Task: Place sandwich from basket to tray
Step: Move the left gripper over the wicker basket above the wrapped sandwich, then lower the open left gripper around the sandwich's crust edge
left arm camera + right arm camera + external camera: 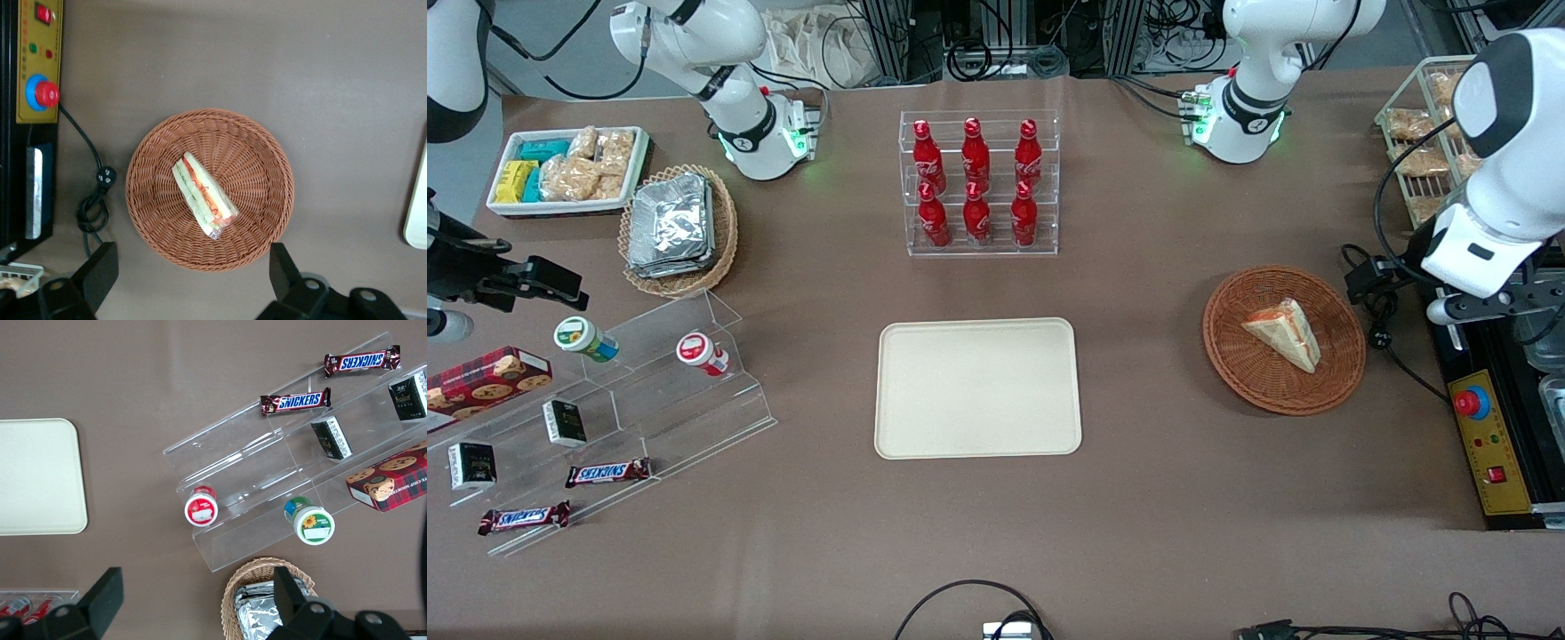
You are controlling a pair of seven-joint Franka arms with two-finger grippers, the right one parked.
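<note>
Sandwich (pixel 203 195) in basket (pixel 160 157): soft, probably slippery wrap; pinch your spread gripper (pixel 190 280) gently across bread faces.

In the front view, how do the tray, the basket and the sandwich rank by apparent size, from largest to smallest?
1. tray
2. basket
3. sandwich, lying in the basket

The gripper hangs open above the basket.

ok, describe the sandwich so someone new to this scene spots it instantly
Start at the cream tray mid-table, then look toward the working arm's end for the round reddish-brown wicker basket. The sandwich lies in it, the only item there: a clear-wrapped pale bread wedge with red, orange and green filling along its edge. The open gripper hangs above the basket's rim, not touching it.
</note>
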